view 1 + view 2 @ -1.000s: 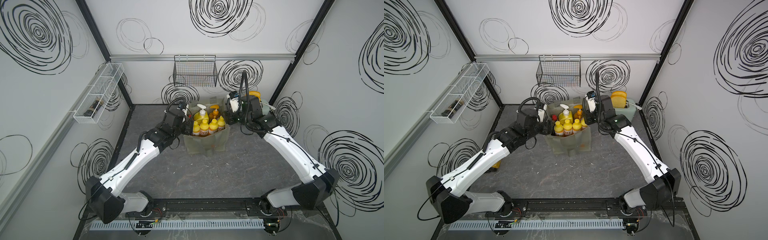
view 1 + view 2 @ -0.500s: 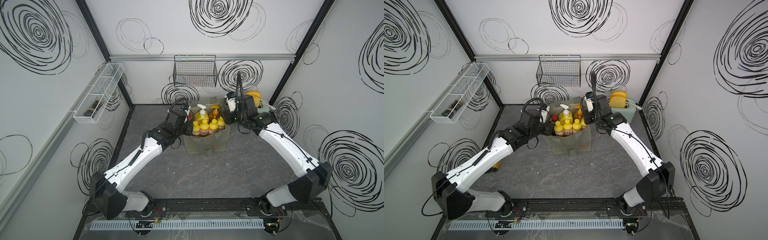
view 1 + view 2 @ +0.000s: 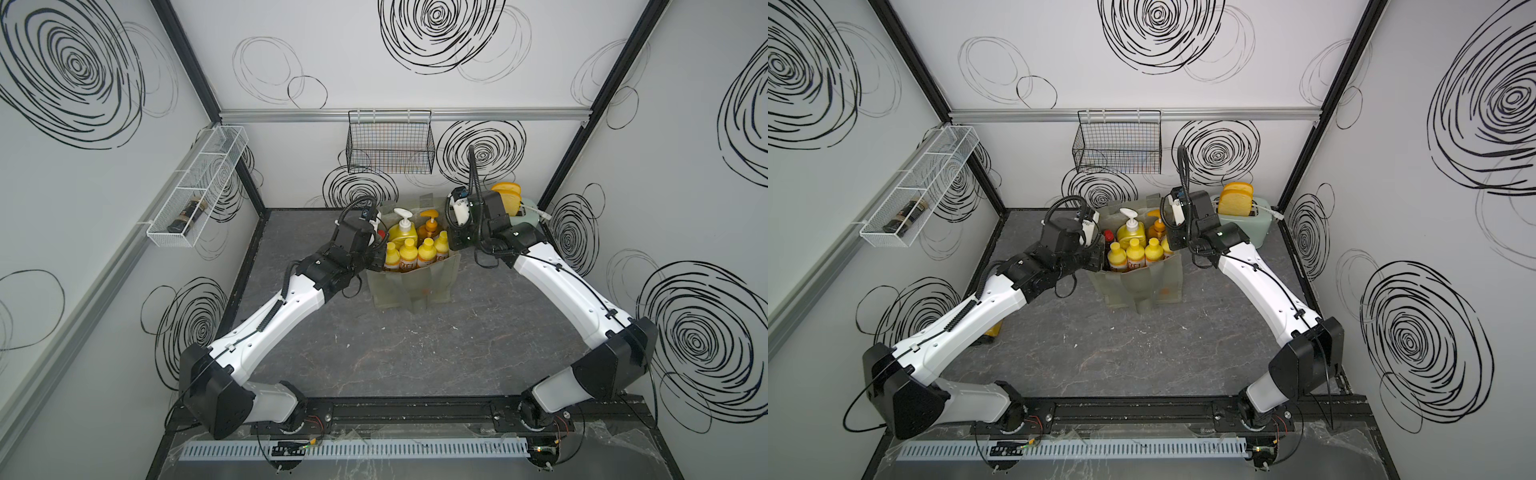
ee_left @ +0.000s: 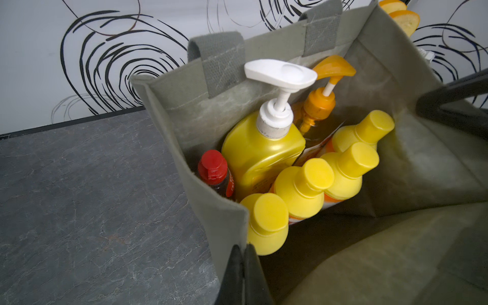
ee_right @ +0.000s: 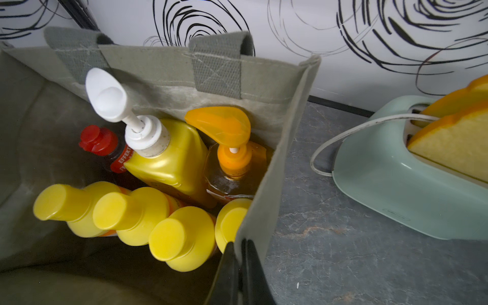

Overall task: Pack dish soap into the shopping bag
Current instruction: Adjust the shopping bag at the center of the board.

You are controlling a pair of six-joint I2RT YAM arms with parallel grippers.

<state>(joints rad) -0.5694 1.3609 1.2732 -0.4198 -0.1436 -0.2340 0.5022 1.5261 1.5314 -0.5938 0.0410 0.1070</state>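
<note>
The grey-green shopping bag (image 3: 415,286) stands upright at the back middle of the table, seen in both top views. The dish soap stands inside it: a big yellow white-pump bottle (image 4: 261,155), an amber orange-pump bottle (image 5: 232,171), a red-capped bottle (image 4: 212,167) and several small yellow-capped bottles (image 5: 182,237). My left gripper (image 4: 244,253) is shut on the bag's left side wall (image 4: 211,211) at the rim. My right gripper (image 5: 240,248) is shut on the opposite side wall (image 5: 266,206) at the rim. Both strap handles on the far wall loop back over the rim.
A mint-green toaster (image 5: 396,184) with yellow slices and a white cord stands right of the bag, close to my right arm. A black wire basket (image 3: 390,143) hangs on the back wall. A white wire shelf (image 3: 195,195) with a dark jar hangs on the left wall.
Both grippers have come down onto the bag's side rims and closed on the fabric. The bag and the bottles have stayed in place.
</note>
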